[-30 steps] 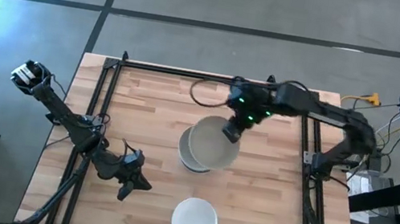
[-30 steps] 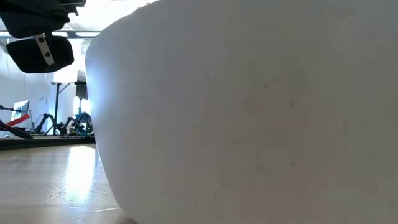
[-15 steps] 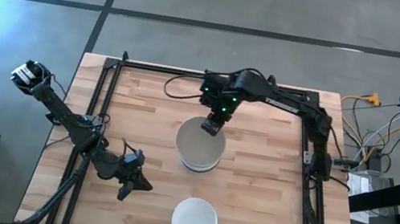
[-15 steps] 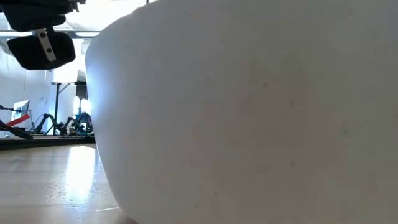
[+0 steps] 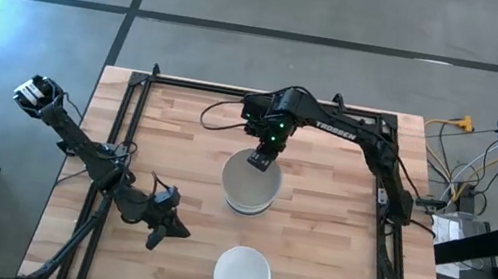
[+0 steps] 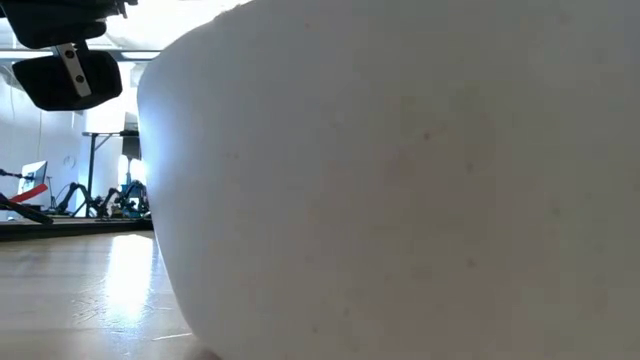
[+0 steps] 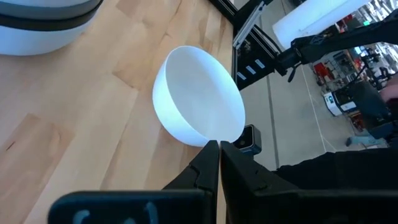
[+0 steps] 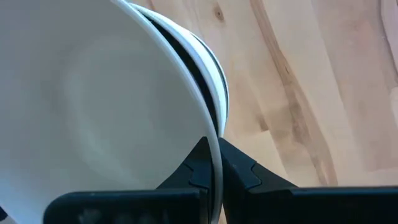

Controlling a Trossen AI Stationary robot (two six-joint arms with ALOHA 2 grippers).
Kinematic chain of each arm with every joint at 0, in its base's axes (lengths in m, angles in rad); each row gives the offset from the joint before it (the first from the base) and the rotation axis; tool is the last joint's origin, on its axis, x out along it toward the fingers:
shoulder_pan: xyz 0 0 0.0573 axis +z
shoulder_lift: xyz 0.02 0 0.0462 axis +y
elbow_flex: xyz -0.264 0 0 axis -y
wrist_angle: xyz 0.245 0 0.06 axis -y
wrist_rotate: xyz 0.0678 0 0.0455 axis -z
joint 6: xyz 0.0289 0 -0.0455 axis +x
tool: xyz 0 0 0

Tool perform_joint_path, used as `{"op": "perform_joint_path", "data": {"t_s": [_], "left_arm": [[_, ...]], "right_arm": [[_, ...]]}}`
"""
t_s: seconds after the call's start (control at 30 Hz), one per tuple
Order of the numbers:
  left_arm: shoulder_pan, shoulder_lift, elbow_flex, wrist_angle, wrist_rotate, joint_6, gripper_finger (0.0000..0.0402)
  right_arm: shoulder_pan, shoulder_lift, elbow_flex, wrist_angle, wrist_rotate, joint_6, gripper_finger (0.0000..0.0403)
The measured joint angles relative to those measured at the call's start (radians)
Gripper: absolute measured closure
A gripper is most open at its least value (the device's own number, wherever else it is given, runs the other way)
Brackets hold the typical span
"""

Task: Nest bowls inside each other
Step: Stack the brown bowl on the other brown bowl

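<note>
In the high view a stack of bowls (image 5: 249, 206) stands at the table's middle. My right gripper (image 5: 262, 161) is shut on a white bowl (image 5: 244, 181) directly over that stack. The right wrist view shows the stack's black and white rims (image 8: 212, 93) just under the held bowl (image 8: 93, 112). A single white bowl (image 5: 241, 275) stands on its base near the front edge, and it fills the low view (image 6: 400, 180). My left gripper (image 5: 163, 229) waits shut at the front left, its tips (image 7: 219, 149) short of that single bowl (image 7: 199, 99). My right gripper pinches the white bowl's rim (image 8: 215, 144) on the bowl's far side. One finger is inside the bowl and one outside. The fingers come from above, pointing steeply down. The bowl sits mouth up over the stack; whether it rests in the stack, I cannot tell.
A black metal frame (image 5: 131, 120) runs along the table's left, far and right sides. A cable (image 5: 223, 115) loops from my right arm above the wood behind the stack. Bare wood lies left and right of the stack.
My right gripper has carried the white bowl toward the table's left edge and down, from beside the stack to directly over it, tipping to point more steeply down. It has stayed shut on the rim. The stack and the front bowl have kept their places.
</note>
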Motion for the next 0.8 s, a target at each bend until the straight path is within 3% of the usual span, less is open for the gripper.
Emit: {"op": "perform_joint_path", "data": {"t_s": [0.47, 0.8], "left_arm": [[0.0, 0.0, 0.0, -0.002, -0.001, 0.009, 0.0402], [0.0, 0.0, -0.002, -0.002, -0.005, 0.009, 0.0402]], "right_arm": [[0.007, 0.001, -0.059, 0.044, -0.001, -0.002, 0.0392], [0.018, 0.001, -0.066, 0.067, -0.001, 0.005, 0.0332]]}}
